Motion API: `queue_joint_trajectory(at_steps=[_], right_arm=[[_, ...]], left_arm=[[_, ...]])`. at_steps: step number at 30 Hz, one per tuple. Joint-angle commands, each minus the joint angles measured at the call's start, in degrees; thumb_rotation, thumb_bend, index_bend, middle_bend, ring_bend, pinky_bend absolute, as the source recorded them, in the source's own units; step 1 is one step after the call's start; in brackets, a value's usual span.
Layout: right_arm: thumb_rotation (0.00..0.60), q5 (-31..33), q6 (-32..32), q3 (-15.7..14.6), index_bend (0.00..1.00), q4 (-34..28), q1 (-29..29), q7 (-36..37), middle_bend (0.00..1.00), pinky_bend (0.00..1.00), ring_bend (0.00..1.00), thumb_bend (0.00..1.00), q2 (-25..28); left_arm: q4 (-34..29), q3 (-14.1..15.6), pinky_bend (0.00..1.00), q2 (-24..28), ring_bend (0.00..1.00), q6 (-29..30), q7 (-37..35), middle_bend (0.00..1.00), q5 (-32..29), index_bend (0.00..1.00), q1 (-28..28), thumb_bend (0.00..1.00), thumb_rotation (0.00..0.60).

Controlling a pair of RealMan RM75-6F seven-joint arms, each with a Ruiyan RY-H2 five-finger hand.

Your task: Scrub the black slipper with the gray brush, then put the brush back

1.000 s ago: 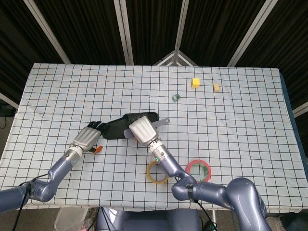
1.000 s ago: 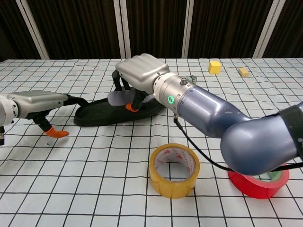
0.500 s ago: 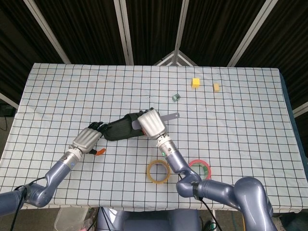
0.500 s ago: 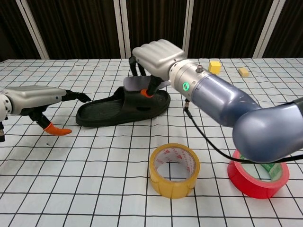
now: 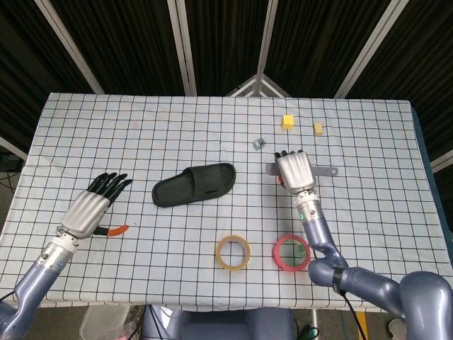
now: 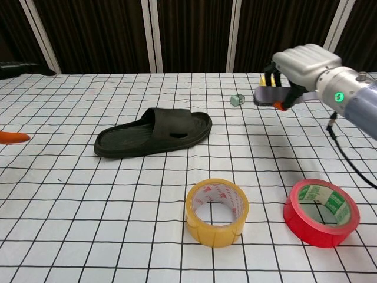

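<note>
The black slipper (image 5: 195, 184) lies alone on the checked cloth left of centre, also low and flat in the chest view (image 6: 154, 132). My right hand (image 5: 295, 172) is well to its right and grips the gray brush (image 5: 324, 170), whose handle sticks out to the right. In the chest view that hand (image 6: 303, 65) holds the brush (image 6: 268, 96) above the table. My left hand (image 5: 90, 209) moves in the air far left of the slipper with fingers spread and nothing in it; only an orange thumb tip (image 6: 13, 137) and a black finger of it show in the chest view.
A yellow tape roll (image 5: 233, 253) and a red tape roll (image 5: 291, 251) lie near the front edge. Farther back are a small green-gray block (image 5: 259, 143) and two yellow blocks (image 5: 288, 121), (image 5: 318, 128). Dark curtains stand behind the table.
My right hand has carried the brush off the slipper and far to the right. My left hand has let go of the slipper's heel and drawn back to the left.
</note>
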Motion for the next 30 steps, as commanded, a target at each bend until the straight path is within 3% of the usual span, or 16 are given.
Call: queue_joint_trajectory(at_steps=[1,9,15,23,26,30], right_arm=[[0.600,1.1,-0.4,-2.2,0.74,-1.2,-3.0,1.2,0.67,0.56,0.58,0.67,2.5],[0.600,1.0,-2.1,-6.0,0.74,-7.5,-7.3,2.6,0.67,0.56,0.58,0.67,8.5],[0.600,2.6,-4.8,-7.5,0.74,-15.3,-8.6,2.6,0.67,0.56,0.58,0.67,13.0],[0.600,5.4,-8.2,-7.7,0.73,-19.0,-8.5,4.1,0.67,0.56,0.58,0.67,15.7],[0.600,5.6,-8.5,-7.8,0.66,-18.8,-8.4,4.0,0.65,0.56,0.58,0.67,16.0],[0.600,5.8,-9.2,-8.5,0.44,-18.5,-8.1,3.4,0.53,0.56,0.53,0.67,16.4]], left_arm=[[1.9,1.1,0.00,1.1,0.00,7.9,0.5,0.01,1.2,0.00,5.9,0.24,0.441],[7.9,1.3,0.00,-2.7,0.00,15.1,0.9,0.01,0.4,0.00,12.5,0.24,0.442],[10.0,1.2,0.00,-4.2,0.00,14.7,-1.7,0.01,1.3,0.00,13.3,0.24,0.442],[10.0,0.7,0.00,-4.1,0.00,13.2,-3.2,0.01,1.7,0.00,13.4,0.24,0.442],[10.1,0.4,0.00,-4.1,0.00,12.9,-3.2,0.01,1.8,0.00,13.4,0.24,0.442],[10.3,0.0,0.00,-4.2,0.00,12.8,-3.1,0.01,2.0,0.00,13.6,0.23,0.442]])
